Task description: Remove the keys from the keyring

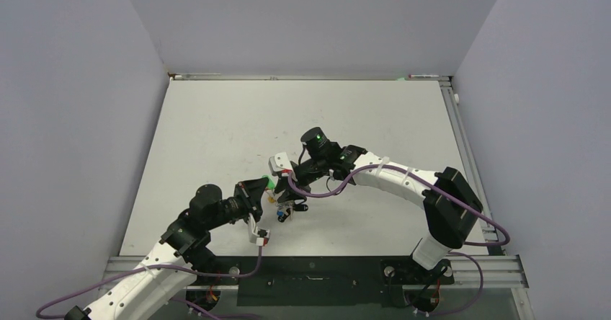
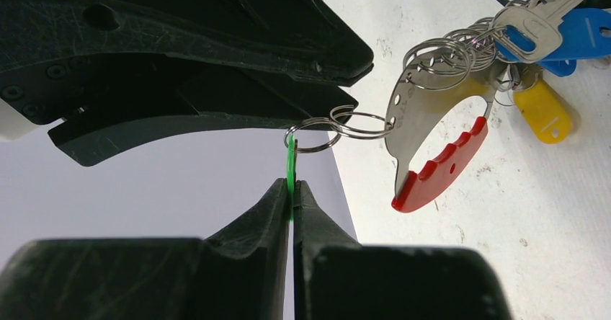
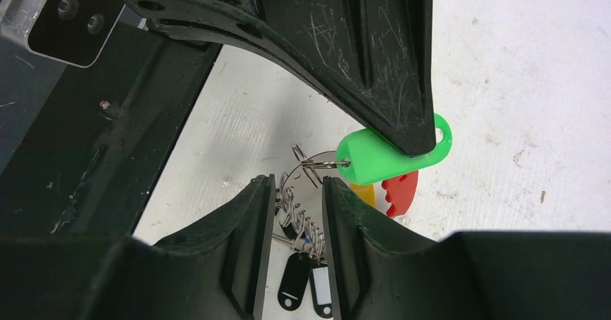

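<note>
My left gripper (image 2: 291,187) is shut on the green tag (image 2: 291,161), which I see edge-on. A small split ring links the tag to the grey crescent keyring (image 2: 407,118) with its red arc (image 2: 439,165). The keyring hangs above the table. Blue tags (image 2: 583,32), a silver key (image 2: 537,21) and a yellow tag (image 2: 544,111) bunch on its far end. In the right wrist view the green tag (image 3: 375,158) sits above my right gripper (image 3: 299,190). Its jaws stand apart astride the keyring's stack of split rings (image 3: 306,223). Black tags (image 3: 294,280) hang below.
Both grippers meet low over the near middle of the white table (image 1: 302,118), left gripper (image 1: 268,188) beside right gripper (image 1: 292,190). The table's front edge and dark rail (image 3: 86,154) lie close on one side. A metal rail (image 1: 461,140) runs along the right edge.
</note>
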Action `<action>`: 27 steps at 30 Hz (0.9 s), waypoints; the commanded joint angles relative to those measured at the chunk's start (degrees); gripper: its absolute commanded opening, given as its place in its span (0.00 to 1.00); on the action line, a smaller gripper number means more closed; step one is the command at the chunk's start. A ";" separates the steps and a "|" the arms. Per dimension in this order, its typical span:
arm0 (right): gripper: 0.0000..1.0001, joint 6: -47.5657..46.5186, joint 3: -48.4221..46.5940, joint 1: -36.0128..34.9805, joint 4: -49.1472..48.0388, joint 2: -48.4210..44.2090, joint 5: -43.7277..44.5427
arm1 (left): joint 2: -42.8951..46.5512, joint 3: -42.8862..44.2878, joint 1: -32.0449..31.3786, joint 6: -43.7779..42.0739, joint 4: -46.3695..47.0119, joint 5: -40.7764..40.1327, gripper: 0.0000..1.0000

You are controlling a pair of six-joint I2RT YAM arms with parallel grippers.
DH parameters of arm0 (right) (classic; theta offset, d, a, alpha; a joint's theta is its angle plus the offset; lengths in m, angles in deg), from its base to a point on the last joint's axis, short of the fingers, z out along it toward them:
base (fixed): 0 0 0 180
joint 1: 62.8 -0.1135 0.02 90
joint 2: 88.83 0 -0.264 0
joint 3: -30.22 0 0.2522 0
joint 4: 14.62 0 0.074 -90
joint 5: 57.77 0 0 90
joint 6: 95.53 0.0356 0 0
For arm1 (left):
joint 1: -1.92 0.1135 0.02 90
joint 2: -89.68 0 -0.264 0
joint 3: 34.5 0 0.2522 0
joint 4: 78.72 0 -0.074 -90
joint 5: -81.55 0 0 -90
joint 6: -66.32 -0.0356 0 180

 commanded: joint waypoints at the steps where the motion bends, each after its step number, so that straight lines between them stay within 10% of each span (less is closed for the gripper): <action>1: 0.32 -0.73 -2.01 -0.56 -3.50 1.65 -4.13 | 0.43 3.44 0.37 0.51 0.57 1.71 0.00; 27: 0.37 0.80 -3.76 0.79 -3.54 1.59 -8.16 | -0.88 4.04 1.53 0.29 -0.11 2.78 0.00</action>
